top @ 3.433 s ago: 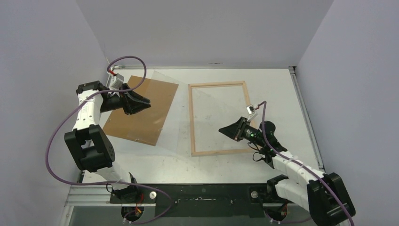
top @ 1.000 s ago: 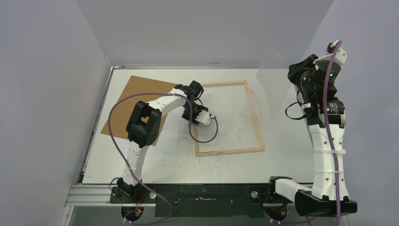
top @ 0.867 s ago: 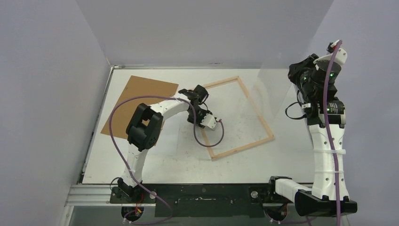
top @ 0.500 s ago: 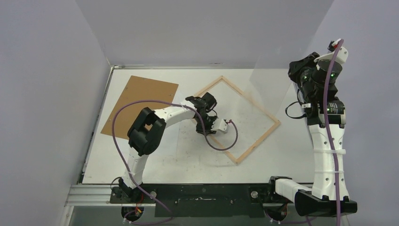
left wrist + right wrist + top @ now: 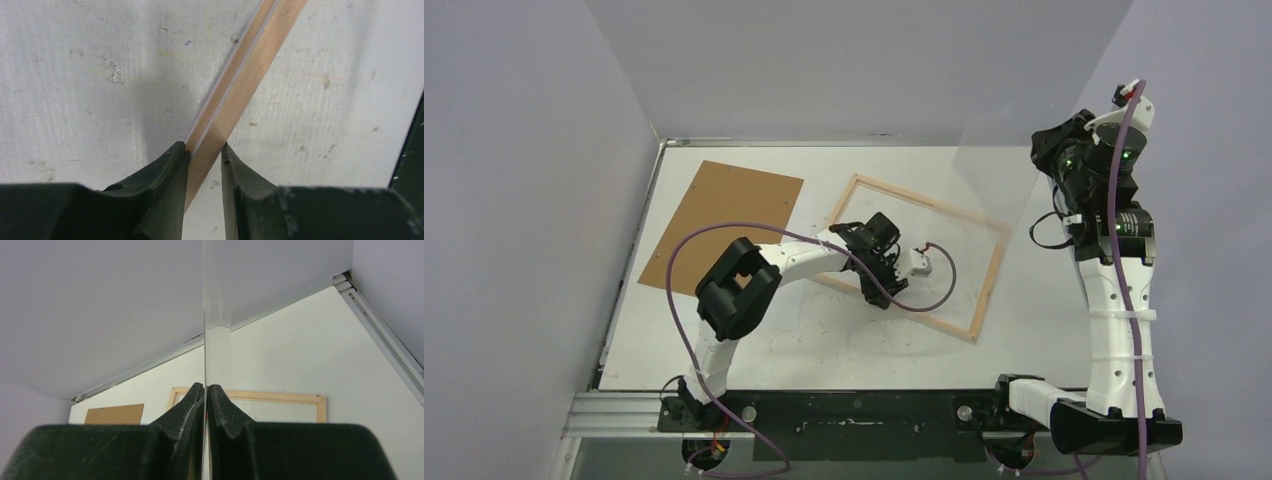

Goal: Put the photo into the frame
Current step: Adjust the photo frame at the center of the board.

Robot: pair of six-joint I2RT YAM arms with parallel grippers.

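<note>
1. Currently the left tool [image 5: 204,148] is clamped on one narrow bar of the large rectangular picture frame of pale natural wood [image 5: 932,202]. A dark finger [image 5: 170,165] presses against each side of that bar.
2. Seen from above, the frame lies flat on the white desk [image 5: 1044,310], turned askew to the desk's edges. The grip is on its near-left bar.
3. The right tool [image 5: 205,386] is closed on a thin clear sheet [image 5: 217,315]. The wrist view shows the sheet edge-on, standing upright between the fingers.
4. The right arm is raised high at the right side of the desk, well apart from the frame.
5. A flat brown fibreboard panel [image 5: 724,225] lies on the desk to the left of the frame, near it but not touching.
6. A purple cable [image 5: 924,303] loops from the left wrist over the frame's opening.
</note>
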